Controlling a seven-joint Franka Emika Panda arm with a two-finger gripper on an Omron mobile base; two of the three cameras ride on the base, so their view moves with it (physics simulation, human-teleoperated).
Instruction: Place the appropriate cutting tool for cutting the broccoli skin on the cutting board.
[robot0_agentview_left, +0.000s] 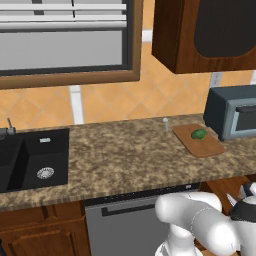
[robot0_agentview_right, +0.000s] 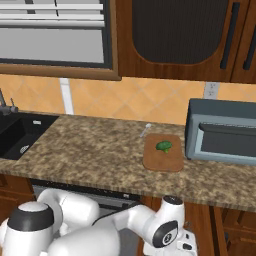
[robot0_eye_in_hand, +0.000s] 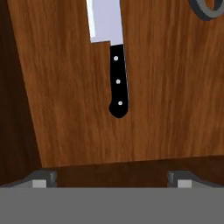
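In the left base view the broccoli (robot0_agentview_left: 199, 134) lies on the cutting board (robot0_agentview_left: 206, 147), on the table (robot0_agentview_left: 125, 155) beside the grey toaster oven (robot0_agentview_left: 234, 111). The right base view shows the same board (robot0_agentview_right: 163, 159) with the broccoli (robot0_agentview_right: 164, 146) on it. In the hand view a black-handled knife (robot0_eye_in_hand: 114, 61) lies on a wooden surface (robot0_eye_in_hand: 175, 87), and the jaws stand wide apart, holding nothing

Toaster oven (robot0_agentview_right: 222, 132) crowds cutting board (robot0_agentview_right: 163, 156); bare counter (robot0_agentview_right: 90, 150) left
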